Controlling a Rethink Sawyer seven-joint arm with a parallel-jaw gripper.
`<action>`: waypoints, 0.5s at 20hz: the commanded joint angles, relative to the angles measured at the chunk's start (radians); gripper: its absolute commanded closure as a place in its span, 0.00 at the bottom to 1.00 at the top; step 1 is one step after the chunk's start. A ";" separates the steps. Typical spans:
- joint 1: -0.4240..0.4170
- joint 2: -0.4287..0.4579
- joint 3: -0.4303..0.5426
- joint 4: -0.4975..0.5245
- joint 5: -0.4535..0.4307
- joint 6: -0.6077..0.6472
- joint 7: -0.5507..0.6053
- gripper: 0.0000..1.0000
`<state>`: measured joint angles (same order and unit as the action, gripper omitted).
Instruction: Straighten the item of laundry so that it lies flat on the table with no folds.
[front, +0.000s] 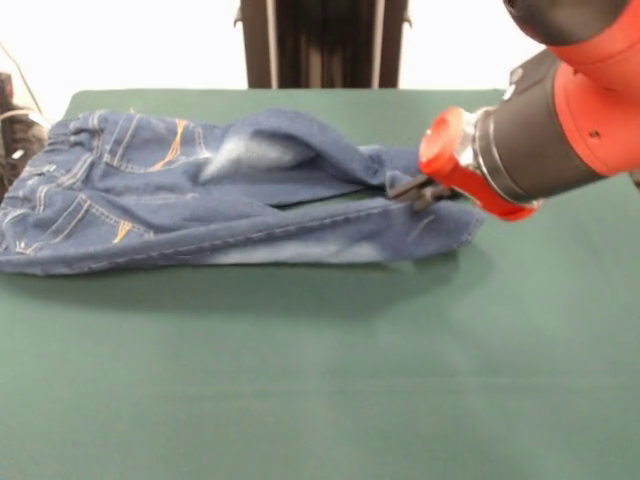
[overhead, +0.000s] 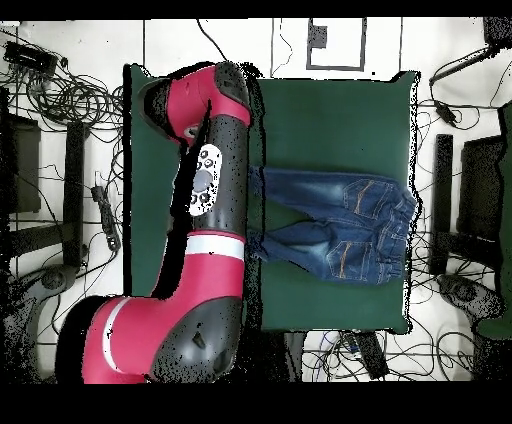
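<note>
The gripper (front: 418, 189) pinches a leg hem of the denim jeans (front: 200, 195), which lie near the green table's (front: 330, 380) far edge. Judging from the humped upper leg, pulling sideways could drag both legs and keep that fold.

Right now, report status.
Tool shut on jeans at a leg hem. Far leg humped, not flat. Table around jeans bare.
</note>
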<state>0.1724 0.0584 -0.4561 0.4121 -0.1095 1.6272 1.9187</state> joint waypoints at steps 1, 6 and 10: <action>0.022 0.028 0.081 -0.119 -0.010 0.076 -0.290 1.00; 0.002 0.111 0.045 -0.314 0.002 0.116 -0.402 1.00; -0.009 0.172 -0.004 -0.412 0.034 0.111 -0.478 1.00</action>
<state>0.1519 0.1805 -0.4667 0.1301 -0.1140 1.6597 1.8322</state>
